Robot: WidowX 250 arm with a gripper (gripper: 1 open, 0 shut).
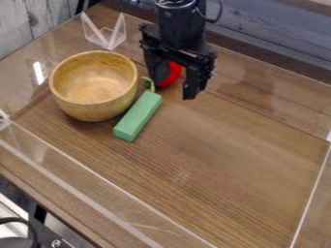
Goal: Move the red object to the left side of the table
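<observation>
The red object (167, 74) is a small bright red toy lying on the table (233, 155) just right of the wooden bowl. My black gripper (172, 79) hangs in front of it, open, with its left finger (151, 72) covering part of the toy. The fingers stand apart from the toy and do not pinch it. Most of the toy is hidden behind the gripper body.
A wooden bowl (93, 83) stands at the left. A green rectangular block (138, 115) lies slanted just below the gripper, close to the bowl. Low clear acrylic walls (77, 189) edge the tabletop on every side.
</observation>
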